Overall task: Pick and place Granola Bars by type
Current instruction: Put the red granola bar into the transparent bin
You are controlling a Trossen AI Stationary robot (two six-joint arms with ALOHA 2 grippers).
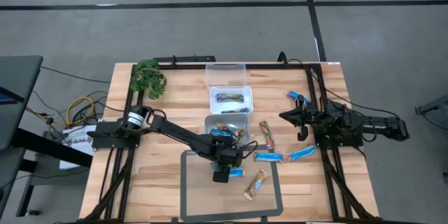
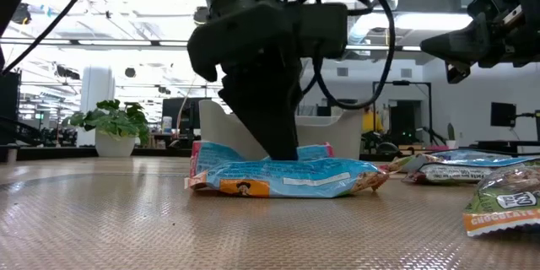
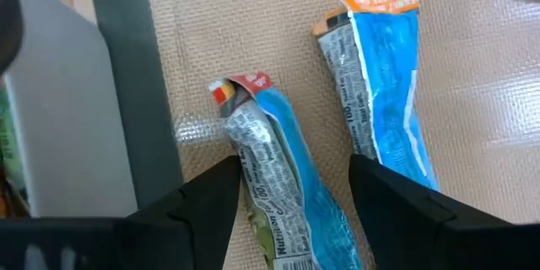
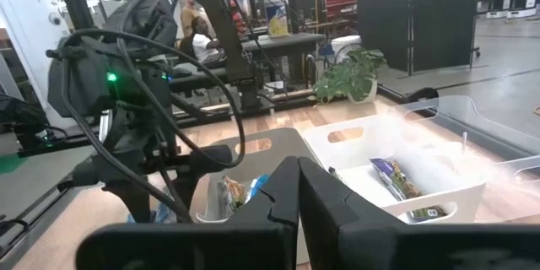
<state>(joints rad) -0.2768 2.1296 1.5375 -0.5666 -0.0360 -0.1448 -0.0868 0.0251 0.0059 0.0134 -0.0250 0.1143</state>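
My left gripper (image 1: 222, 173) (image 3: 295, 165) is low over the tan mat, open, with one finger on each side of a blue granola bar (image 3: 274, 177) (image 2: 287, 177) that lies flat and has a red-and-white end. A second blue bar with an orange end (image 3: 380, 93) lies flat beside it. More bars lie on the table: a tan one (image 1: 255, 184) on the mat, a reddish one (image 1: 266, 133), and blue ones (image 1: 269, 157) (image 1: 301, 154) (image 1: 297, 98). My right gripper (image 1: 290, 117) (image 4: 299, 211) waits shut at the table's right side, above the wood. My left gripper comes at the blue bar from above, pointing down, its open fingers (image 3: 228, 186) across the bar's width, one at each long edge. I cannot tell whether they touch the wrapper (image 3: 253, 148). The bar lies flat on the mat.
Two bins stand in a row toward the far edge: the (image 1: 225, 75) farthest with dark bars, one (image 1: 224, 131) with tan and blue bars. A green plant (image 1: 147, 77) sits at the far left corner. The mat's grey border (image 1: 183, 182) frames the near centre.
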